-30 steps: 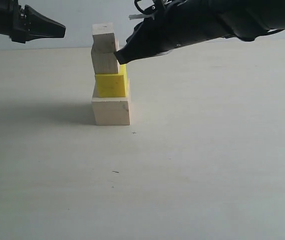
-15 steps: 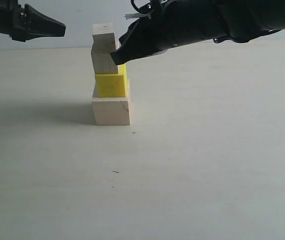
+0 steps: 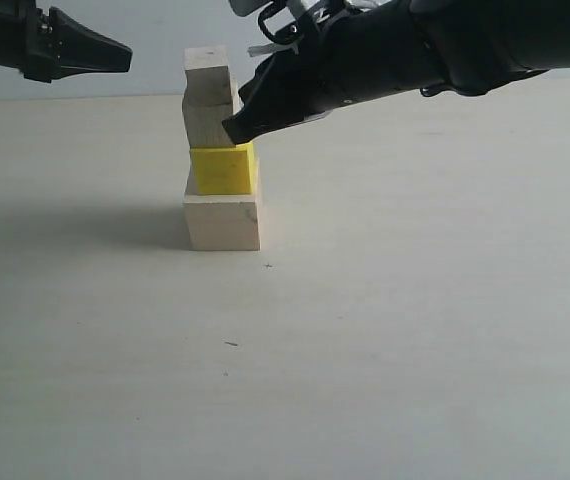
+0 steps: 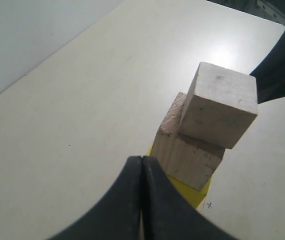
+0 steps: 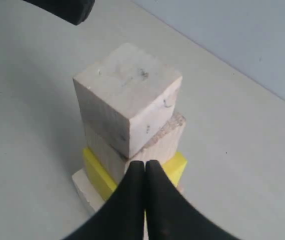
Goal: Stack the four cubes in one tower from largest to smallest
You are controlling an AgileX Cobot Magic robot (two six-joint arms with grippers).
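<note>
I see the tower point(image 3: 221, 150) standing on the table point(image 3: 385, 330), left of the middle in the exterior view; all four cubes are in it. The large pale cube point(image 3: 222, 223) sits on the table at the bottom; the yellow cube point(image 3: 221, 170) rests on it; the medium pale cube point(image 3: 207, 123) rests on the yellow one, shifted a little to the left; the small pale cube point(image 3: 208, 73) is on top.

From both wrist views the small pale cube point(image 4: 222, 107) looks twisted against the medium pale cube point(image 4: 187, 157) and hangs over one of its edges; the column is not straight.

My left fingers point(image 3: 115, 58) are clenched together with nothing between them; they hover up and to the left of the tower, level with the top cube and apart from it. In the left wrist view they point(image 4: 143, 172) meet in a single seam.

My right fingers point(image 3: 237, 128) are also pressed shut on nothing; their tip lies at the right edge of the medium pale cube, just above the yellow one; I cannot tell whether it touches. The right wrist view shows them point(image 5: 145, 172) closed in front of the stack.
</note>
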